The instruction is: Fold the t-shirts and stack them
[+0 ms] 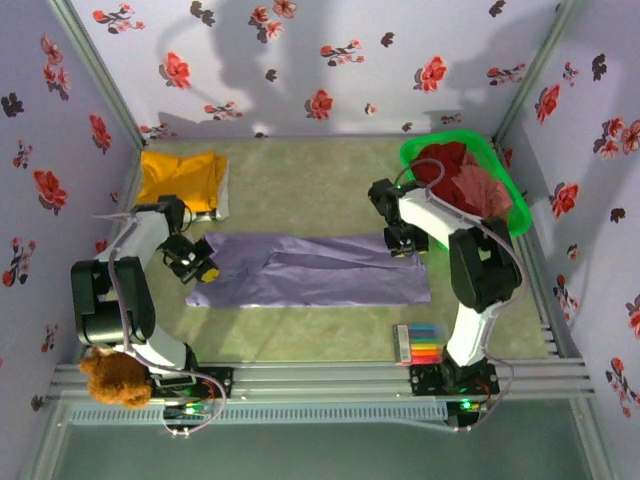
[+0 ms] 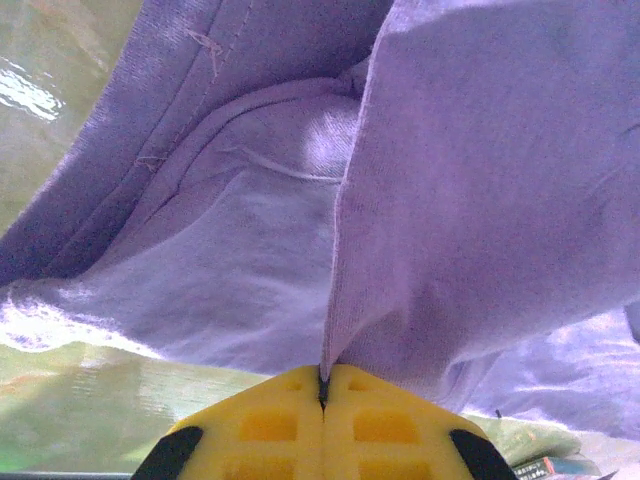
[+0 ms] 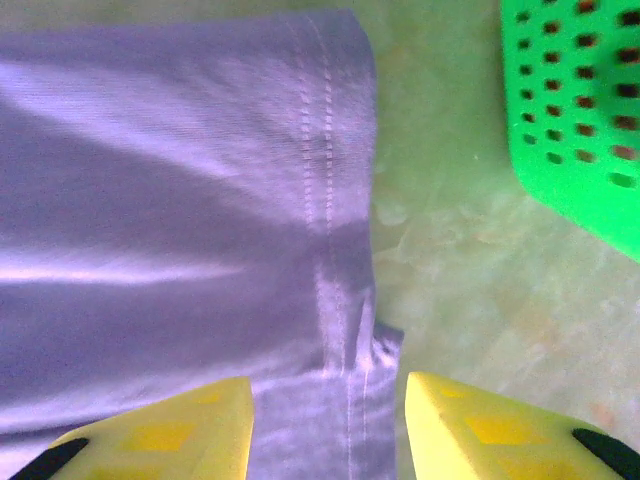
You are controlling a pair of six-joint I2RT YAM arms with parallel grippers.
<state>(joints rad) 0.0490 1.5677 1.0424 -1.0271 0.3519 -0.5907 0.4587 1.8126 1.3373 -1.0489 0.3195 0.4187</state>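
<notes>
A lavender-purple t-shirt [image 1: 310, 270] lies stretched across the middle of the green table, folded lengthwise into a long band. My left gripper [image 1: 197, 262] is shut on a fold of this shirt [image 2: 450, 200] at its left end, the cloth rising from between the yellow fingers [image 2: 270, 420]. My right gripper [image 1: 404, 247] stands open over the shirt's hemmed right edge [image 3: 330, 200], its yellow fingers [image 3: 180, 430] either side of the hem, the cloth lying flat. A folded mustard-yellow t-shirt [image 1: 182, 178] rests at the back left. Dark red and salmon-pink t-shirts [image 1: 462, 180] sit in the basket.
The green plastic basket [image 1: 515, 210] stands at the back right, its perforated wall [image 3: 580, 100] close to my right gripper. A pack of coloured markers [image 1: 418, 343] lies near the right arm's base. A brown plush toy [image 1: 116, 378] sits at the front left. Floral walls enclose the table.
</notes>
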